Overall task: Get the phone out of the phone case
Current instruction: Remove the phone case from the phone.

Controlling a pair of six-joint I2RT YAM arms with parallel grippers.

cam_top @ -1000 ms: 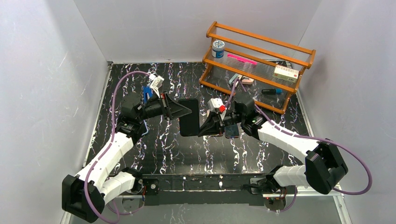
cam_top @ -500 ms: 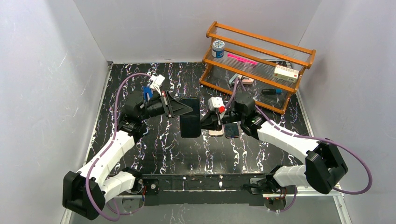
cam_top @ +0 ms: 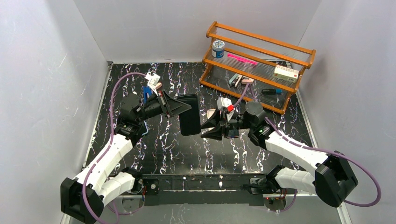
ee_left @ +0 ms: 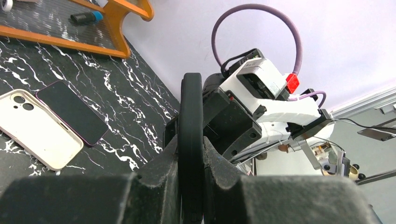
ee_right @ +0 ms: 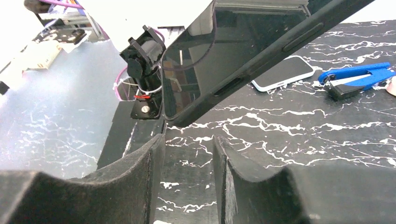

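Black, rubbery-looking phone case [ee_left: 191, 121], phone [ee_right: 196, 60] inside: clamped edge-up by left gripper [ee_left: 191, 161] above mid-desk. Right gripper [ee_right: 187, 149] spread, empty, just beside. Probably light, slick glass in a flexible shell; peel at a free corner.

A robotics lab test cell: plain white panel walls [cam_top: 56, 70] box in a black, white-veined tabletop [cam_top: 163, 149], where two white-and-black robot arms [cam_top: 109, 154] [cam_top: 294, 147] stand bolted to a black base rail [cam_top: 201, 182], trailing purple cables [ee_left: 254, 6]
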